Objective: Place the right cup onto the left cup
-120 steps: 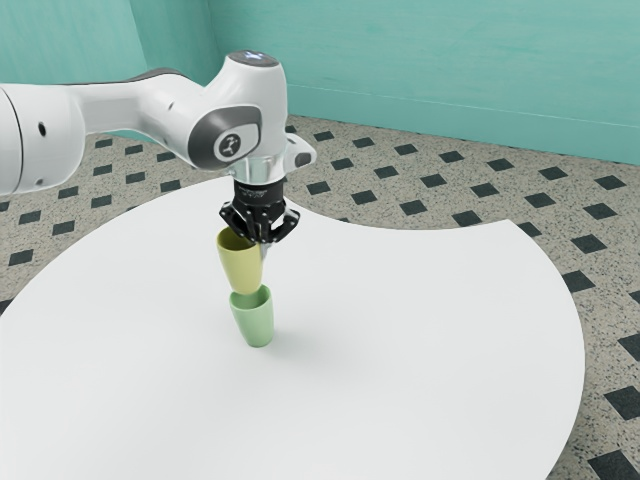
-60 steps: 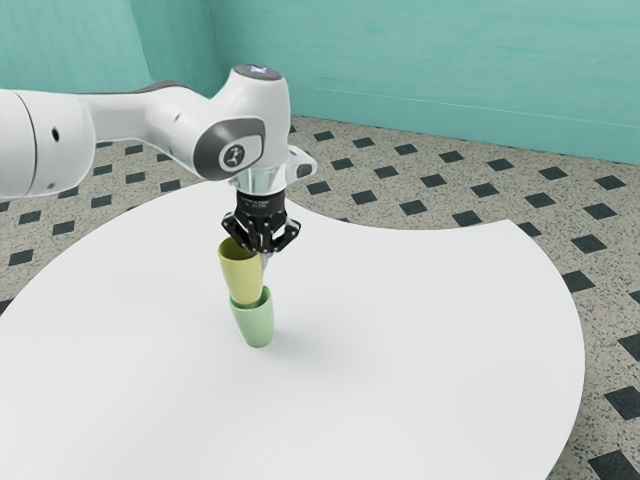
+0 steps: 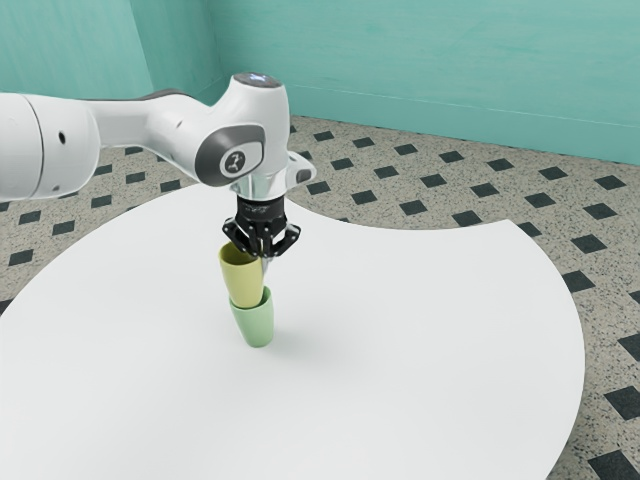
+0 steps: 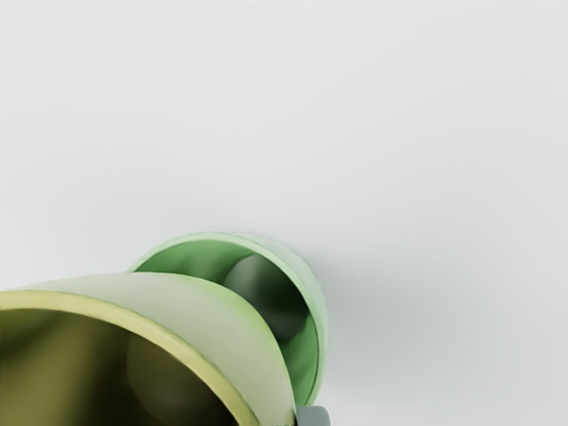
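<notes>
White table (image 3: pixel 430 340), its inward-curving edge lying beyond the cups. Arm (image 3: pixel 140 122), reaching over the table, hand pointing down. Gripper (image 3: pixel 263 258), its fingers pinching the yellow cup (image 3: pixel 241 280) by the rim wall, presumably to leave the base free for nesting. That cup is near upright, base at the mouth of the green cup (image 3: pixel 256 325), which stands upright, well inside the edge, as receiver; seating depth unclear.

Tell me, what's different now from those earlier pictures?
The hand and the yellow cup it grips have moved down slightly together, that cup's lower end still at the mouth of the green cup. Nothing was newly grasped or let go. The green cup stayed put on the table.
</notes>
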